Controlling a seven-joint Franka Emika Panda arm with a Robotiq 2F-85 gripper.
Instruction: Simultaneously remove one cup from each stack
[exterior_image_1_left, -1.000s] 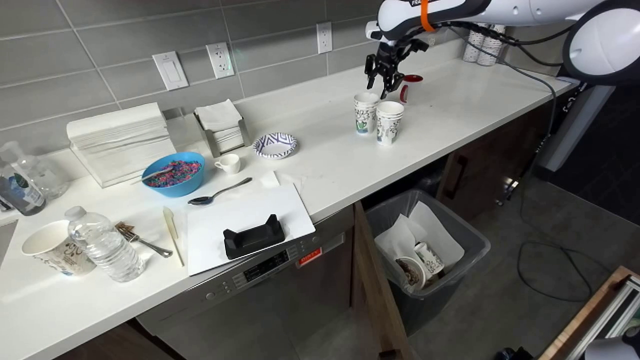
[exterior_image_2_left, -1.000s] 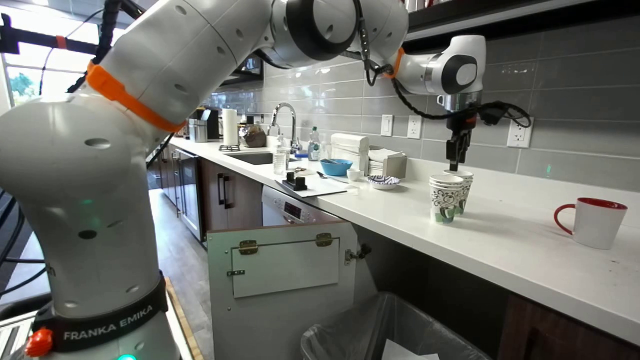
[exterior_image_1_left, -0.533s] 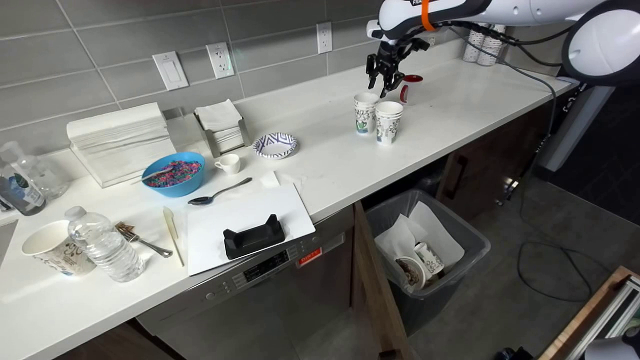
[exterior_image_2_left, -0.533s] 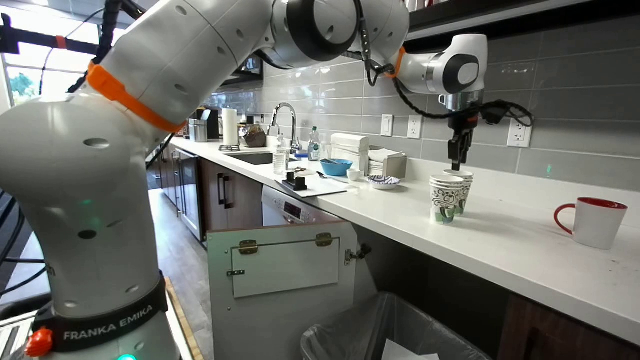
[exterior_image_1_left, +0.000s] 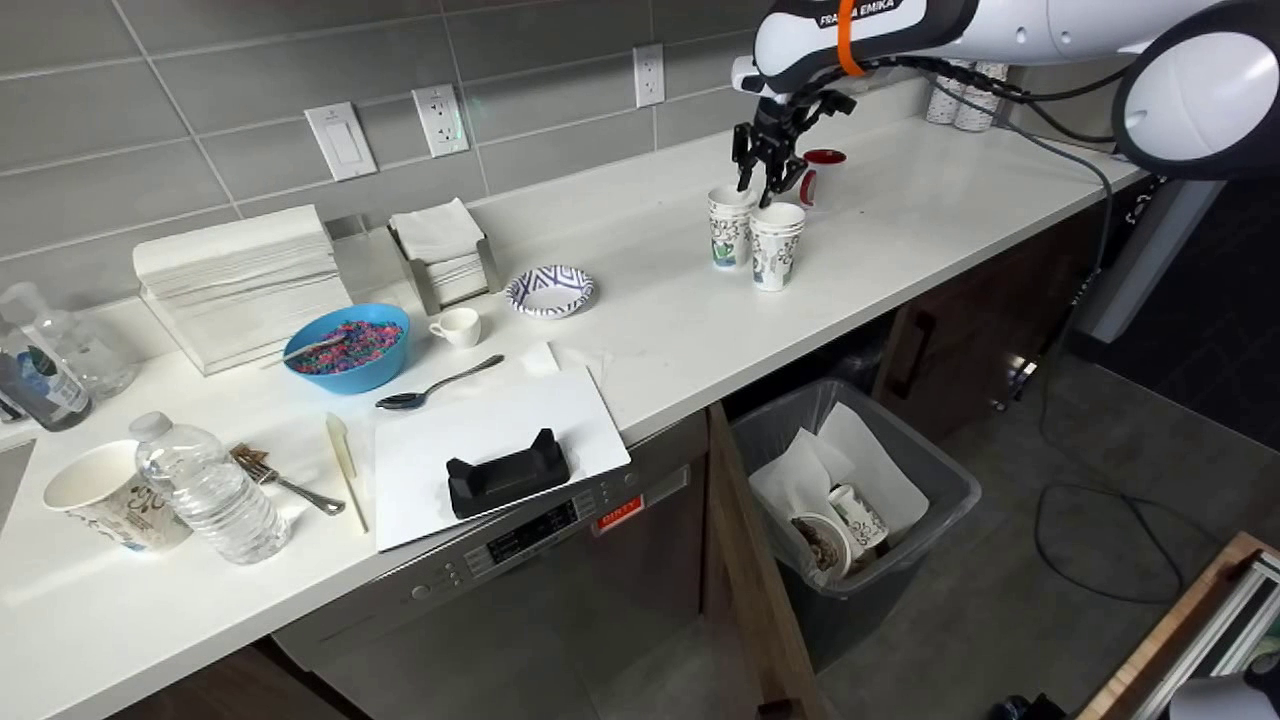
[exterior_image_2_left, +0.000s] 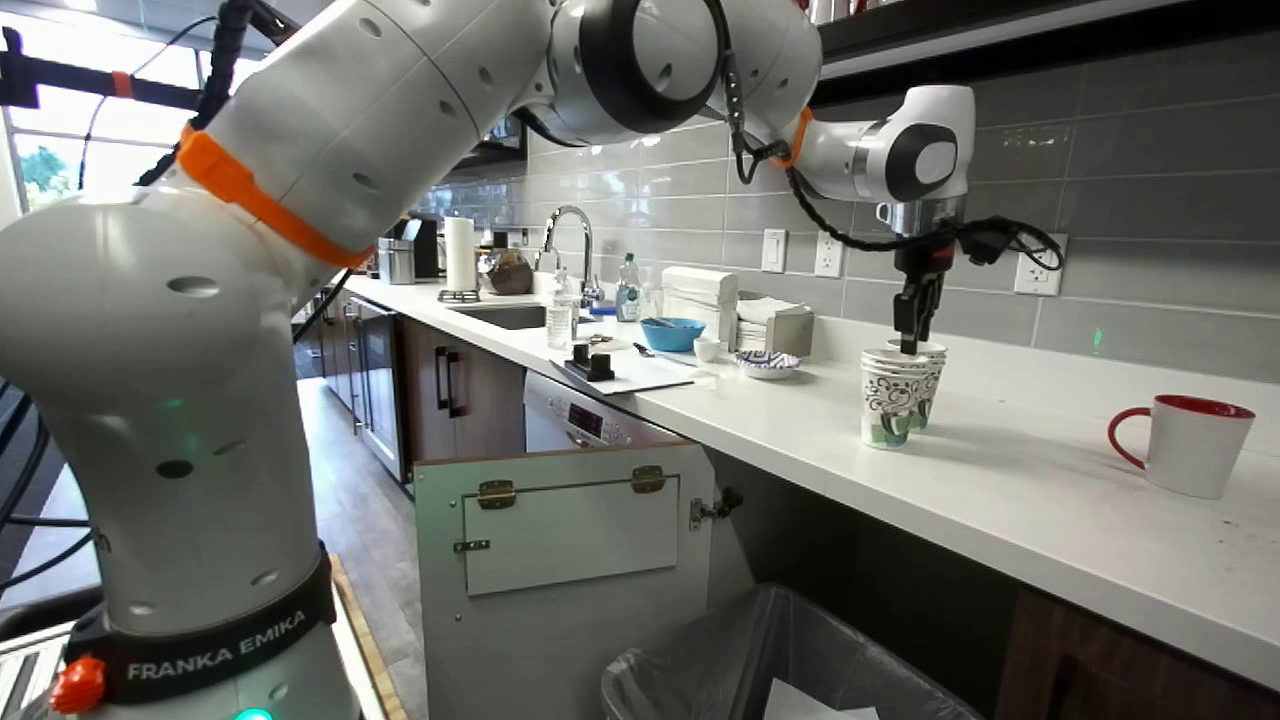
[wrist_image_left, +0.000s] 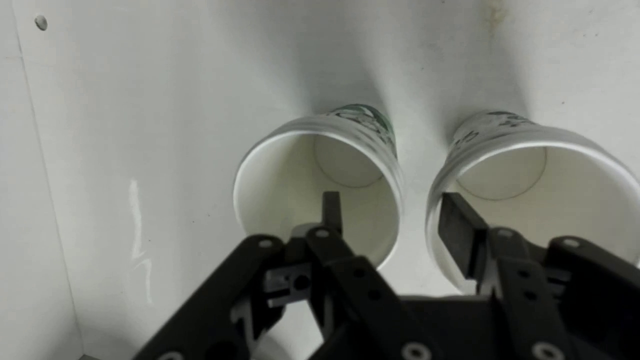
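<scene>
Gripper (wrist_image_left: 391, 212) poised, jaws wide apart, a fingertip at each mouth! | Wall-side stack (exterior_image_1_left: 730, 243) and edge-side stack (exterior_image_1_left: 776, 256) upright on the counter (exterior_image_1_left: 640, 290) | Neither top cup (wrist_image_left: 295, 185) is off; pinch and double lift, I'd say, remain.

Arm (exterior_image_2_left: 380, 110) is bent at the elbow (exterior_image_2_left: 665, 50), carried on the base column (exterior_image_2_left: 190, 480); forearm (exterior_image_1_left: 1010, 28) is stretched out to the wrist (exterior_image_2_left: 925, 155), which is held above the tool (wrist_image_left: 395, 222). Tool is pointed down. Jaws are spread, fingers (wrist_image_left: 462, 235) set well apart; gap between them is clearly seen in wrist view.
</scene>
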